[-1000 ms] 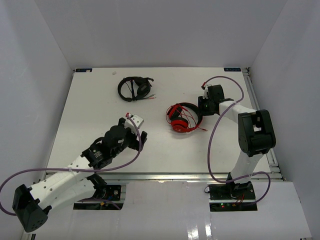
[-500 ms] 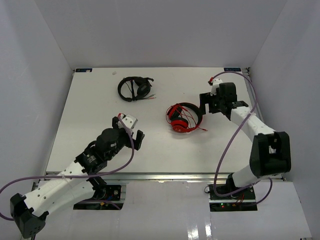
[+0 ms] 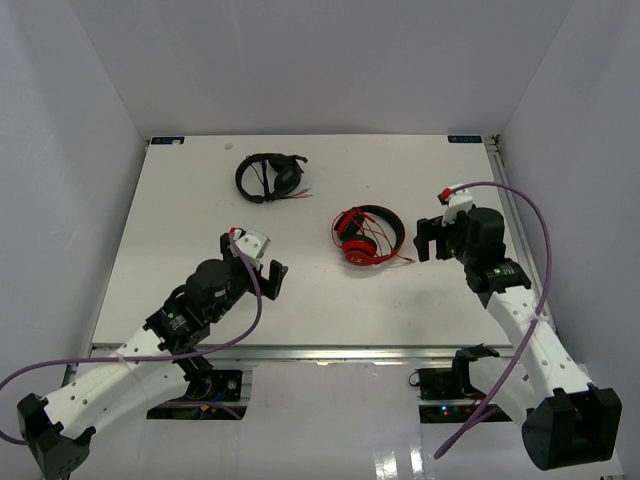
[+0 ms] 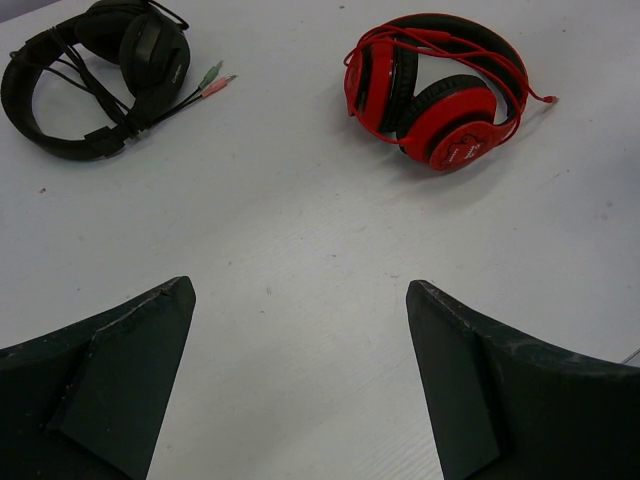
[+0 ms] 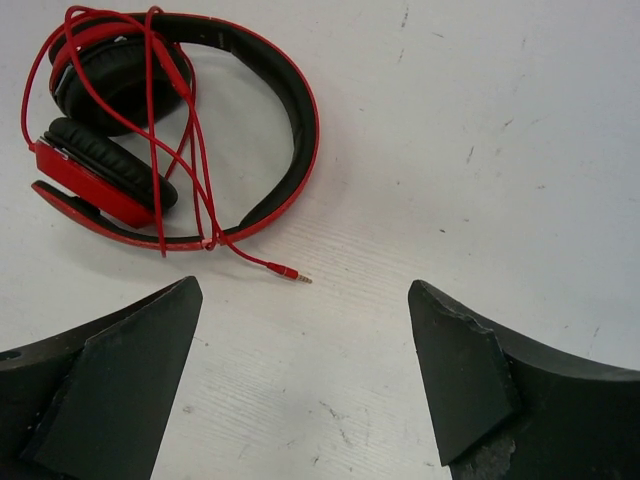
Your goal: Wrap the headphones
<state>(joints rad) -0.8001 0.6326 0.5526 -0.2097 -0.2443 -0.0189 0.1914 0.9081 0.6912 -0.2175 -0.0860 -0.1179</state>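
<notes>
Overhead: red headphones (image 3: 368,237) lie on table (image 3: 180,230), just left of right claw (image 3: 424,240) and well ahead-right of left claw (image 3: 266,270); black headphones (image 3: 270,177) far ahead of left claw.
Left wrist: fingers (image 4: 110,380) spread wide, nothing between; red headphones far ahead, to right.
Right wrist: fingers (image 5: 480,380) spread, empty; red headphones ahead-left, cable looped over band, plug lying on table.

Overhead and wrist views toward headphones (image 3: 357,251)
</notes>
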